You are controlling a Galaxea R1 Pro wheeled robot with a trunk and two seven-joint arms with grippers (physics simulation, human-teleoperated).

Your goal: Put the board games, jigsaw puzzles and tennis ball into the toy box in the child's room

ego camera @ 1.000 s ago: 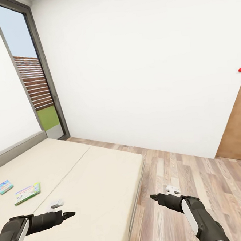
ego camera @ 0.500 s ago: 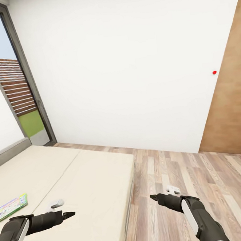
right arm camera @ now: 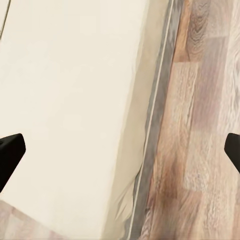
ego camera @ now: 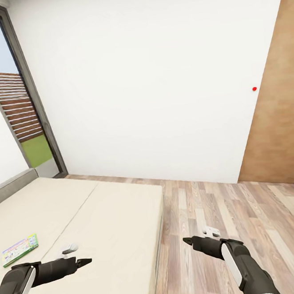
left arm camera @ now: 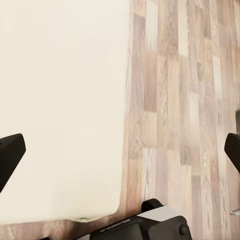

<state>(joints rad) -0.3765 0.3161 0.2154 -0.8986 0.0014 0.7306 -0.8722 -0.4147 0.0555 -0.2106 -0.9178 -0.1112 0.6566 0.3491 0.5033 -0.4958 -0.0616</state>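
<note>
A low, wide bed [ego camera: 103, 213] is filling the lower left of the head view, its beige mattress looking smooth and matte, split by a faint lengthwise seam, with a grey padded headboard [ego camera: 12, 187] running along the left wall. A flat rectangular board game [ego camera: 20, 249], white and green with bright printed patches, is lying flat on the mattress near the left edge of that view, just above the left forearm. Beyond the bed, pale wood planks [ego camera: 224, 211] with streaky grain are covering the floor up to a plain white wall [ego camera: 150, 84]. A tall grey-framed window [ego camera: 14, 109] is showing slatted fencing and grass outside, and a flat brown wooden door [ego camera: 277, 109] is standing at the right, with a small red dot [ego camera: 254, 89] on the wall beside it.

The left arm is reaching forward and low over the mattress, its black forearm ending in the left gripper [ego camera: 83, 261], which is tapering to a point. The right gripper [ego camera: 187, 240] is pointing leftward over the floor just off the bed's edge, on a black-and-white forearm. In each wrist view the dark fingers [left arm camera: 10, 155] [right arm camera: 10, 152] are sitting at opposite edges, spread wide apart with nothing between them.
</note>
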